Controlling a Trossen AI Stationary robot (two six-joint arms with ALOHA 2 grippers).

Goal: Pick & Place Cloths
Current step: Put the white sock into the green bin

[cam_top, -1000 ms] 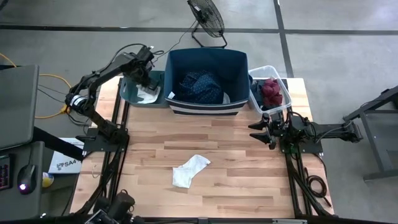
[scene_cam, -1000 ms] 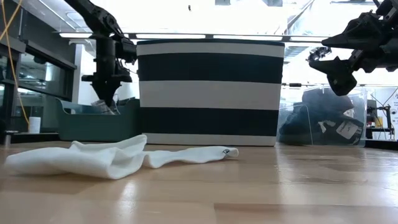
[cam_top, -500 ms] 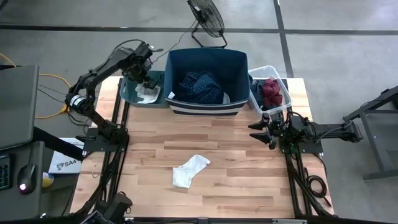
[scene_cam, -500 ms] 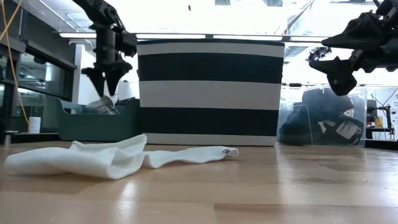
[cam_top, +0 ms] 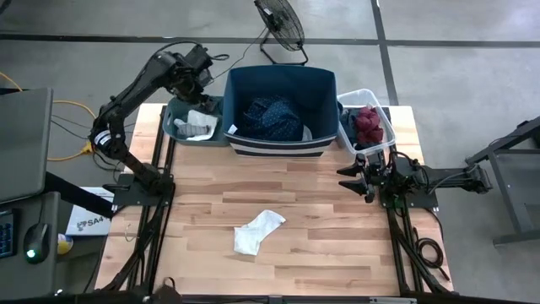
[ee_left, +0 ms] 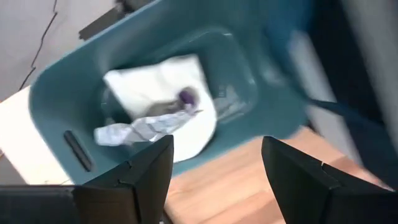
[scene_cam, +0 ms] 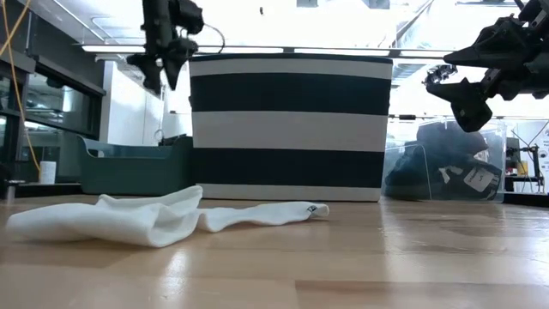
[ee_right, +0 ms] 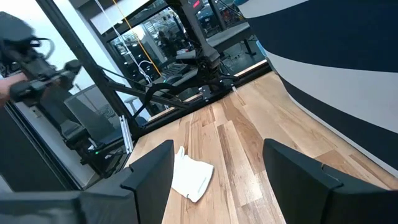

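My left gripper is open and empty, high above the far end of the teal bin. Its wrist view looks down on white socks and a grey sock lying in that bin. A white sock lies flat on the table's near middle. My right gripper is open, hovering off the table at the right side, near the clear bin. That bin holds maroon cloth and black cloth with white tags.
The striped navy bin stands at the far middle with navy dotted cloth inside. The teal and clear bins flank it. A fan stands on the floor beyond. Bare wood surrounds the white sock on the near half.
My left gripper has risen from down inside the teal bin to well above it, drifting slightly toward the far side. The socks stay behind in the bin. The right arm and the white sock on the table have kept still.
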